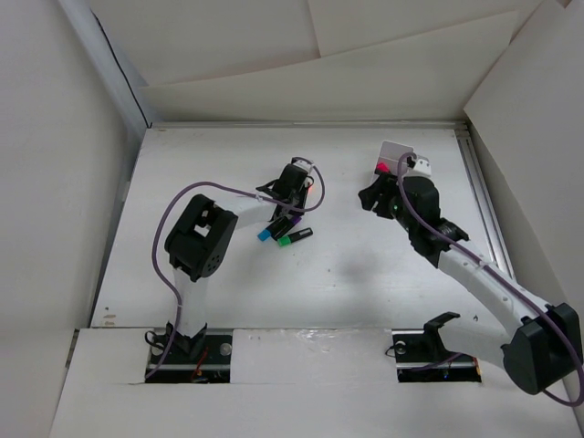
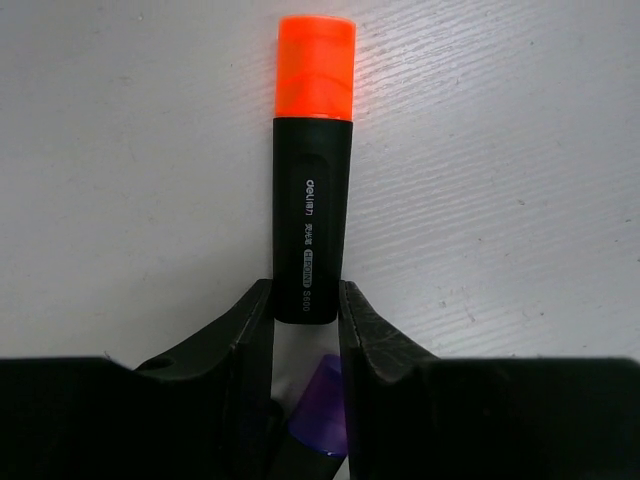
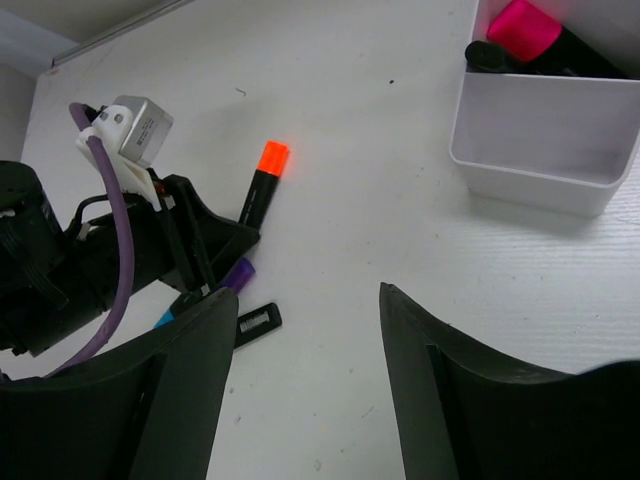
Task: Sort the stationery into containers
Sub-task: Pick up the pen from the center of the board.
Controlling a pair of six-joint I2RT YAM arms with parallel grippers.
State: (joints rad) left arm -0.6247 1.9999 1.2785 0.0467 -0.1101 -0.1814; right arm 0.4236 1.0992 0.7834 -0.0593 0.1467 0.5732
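On the white tabletop [image 1: 365,292], black orange-capped plastic marker [image 2: 311,215] is clamped by left gripper [image 2: 305,302], evidently for sorting; right gripper [image 3: 305,300] is held wide, empty

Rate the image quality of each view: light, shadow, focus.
Top view: soft even light, only a faint shadow on the table. Left wrist: orange marker sharp, its print legible; purple marker blurred. Right wrist: right gripper underexposed, nearly featureless black; pink marker glaringly saturated.
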